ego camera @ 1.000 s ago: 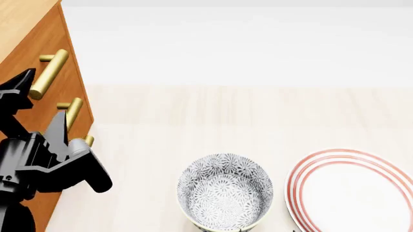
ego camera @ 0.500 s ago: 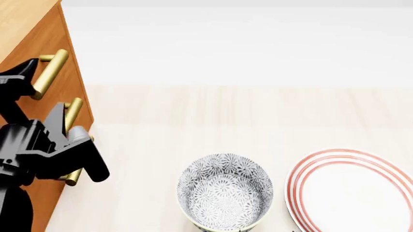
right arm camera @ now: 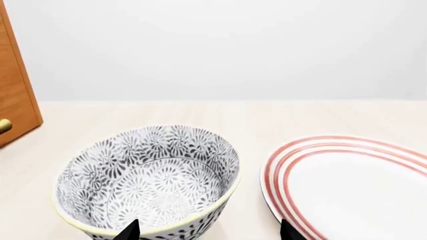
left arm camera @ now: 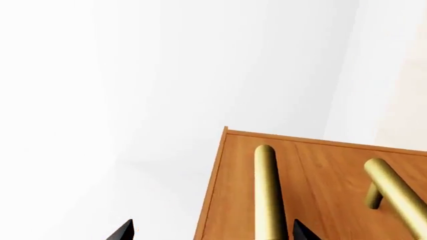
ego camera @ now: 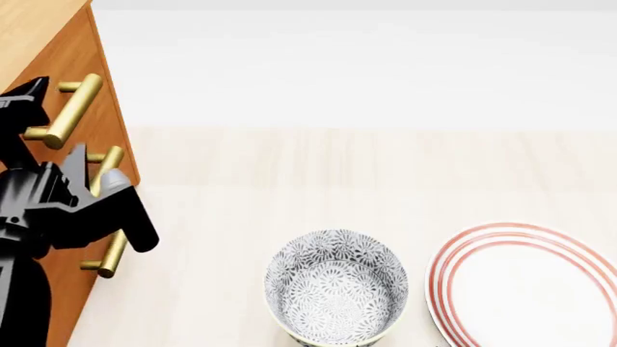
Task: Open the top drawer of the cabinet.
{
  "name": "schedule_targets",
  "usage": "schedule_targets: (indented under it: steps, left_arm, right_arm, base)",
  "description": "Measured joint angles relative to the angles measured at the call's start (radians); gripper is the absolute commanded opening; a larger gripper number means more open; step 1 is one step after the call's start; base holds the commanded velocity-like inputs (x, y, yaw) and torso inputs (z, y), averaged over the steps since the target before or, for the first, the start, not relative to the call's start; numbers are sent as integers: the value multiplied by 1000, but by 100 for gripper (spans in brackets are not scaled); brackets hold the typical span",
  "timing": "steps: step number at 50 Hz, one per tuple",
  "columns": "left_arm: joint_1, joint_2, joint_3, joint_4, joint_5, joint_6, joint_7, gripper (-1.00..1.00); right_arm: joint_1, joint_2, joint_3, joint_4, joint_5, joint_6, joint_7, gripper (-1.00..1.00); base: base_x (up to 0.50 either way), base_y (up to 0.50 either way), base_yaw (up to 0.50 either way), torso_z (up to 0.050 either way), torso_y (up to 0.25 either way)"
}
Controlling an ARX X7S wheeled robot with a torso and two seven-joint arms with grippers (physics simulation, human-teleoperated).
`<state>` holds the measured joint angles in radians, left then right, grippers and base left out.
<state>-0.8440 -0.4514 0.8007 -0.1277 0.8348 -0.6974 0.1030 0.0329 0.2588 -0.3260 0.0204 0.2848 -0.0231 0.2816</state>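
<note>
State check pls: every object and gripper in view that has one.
top drawer: looks shut, no inner sides showing
lower drawers: look shut
left gripper: open, the top drawer's brass handle between its fingertips, not clamped
right gripper: open, holding nothing
bowl: upright, empty
plate: lying flat, empty
</note>
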Motion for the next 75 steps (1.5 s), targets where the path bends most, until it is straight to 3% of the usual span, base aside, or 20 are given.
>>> schedule_targets:
  steps: [46, 47, 75]
  left_arm:
    - [-30, 65, -24, -186, -58, 22, -71, 100]
    - [-29, 66, -24, -188, -59, 23, -72, -100]
    - [-22, 74, -21, -231, -54, 45, -108, -100]
  right_arm:
    - [3, 13, -18, 7, 19, -3, 10, 100]
    - [4, 13, -19, 7, 20, -3, 10, 100]
    - [9, 19, -27, 9, 29, -3, 19, 100]
  base:
    - [0, 0, 0, 0, 0]
    - [0, 0, 0, 0, 0]
    - [1, 0, -1, 0, 0]
